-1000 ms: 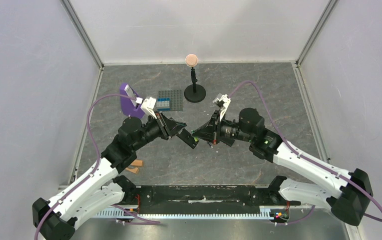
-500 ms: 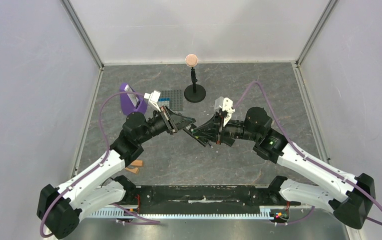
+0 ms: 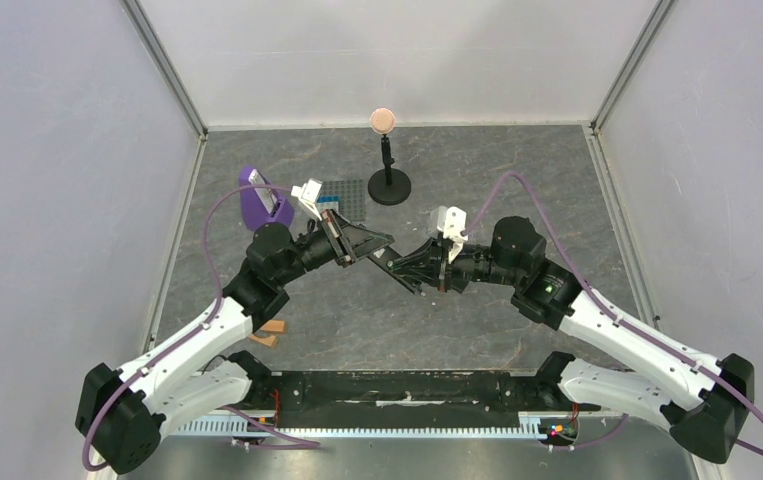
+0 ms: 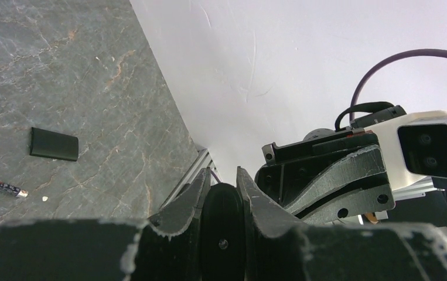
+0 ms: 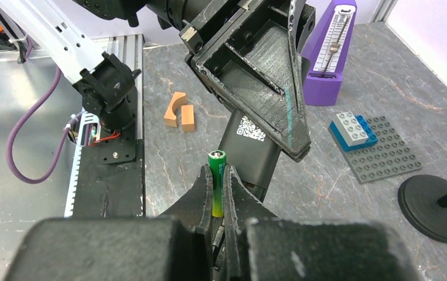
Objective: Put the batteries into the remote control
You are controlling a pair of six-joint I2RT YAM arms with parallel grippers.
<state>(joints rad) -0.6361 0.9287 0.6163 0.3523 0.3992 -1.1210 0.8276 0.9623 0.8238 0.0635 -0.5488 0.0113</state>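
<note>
**Green battery held up beside the remote, above the table**

The right gripper (image 5: 217, 172) is clamped on the green battery (image 5: 217, 158). Its 2 fingers press the lower half, and the battery stands upright between them with its top end poking out. Just past that top end is the remote (image 5: 250, 147), a slim black bar with a white code label on the face turned to the right wrist camera. Whether the battery touches the remote cannot be told.

The left gripper (image 4: 222, 186) is closed on the remote's other end. In the left wrist view the rounded black end sits tight between the 2 fingers. In the top view the 2 grippers meet tip to tip over the middle of the table (image 4: 92, 70), both raised off it.

The dark battery (image 4: 4, 188), with its light tip, lies flat on the table, well apart from both grippers. A flat black piece (image 4: 54, 144) lies near it, not touching.

Further out, 2 orange blocks (image 5: 180, 111) sit side by side near the left arm's base. A purple metronome (image 5: 329, 58) stands beyond the left gripper. Beside it lies a grey studded plate (image 5: 391, 155) with a blue and grey brick (image 5: 352, 130) at its corner. A black stand (image 3: 389, 185) topped by a pink ball (image 3: 382, 120) rises near the far wall.
</note>
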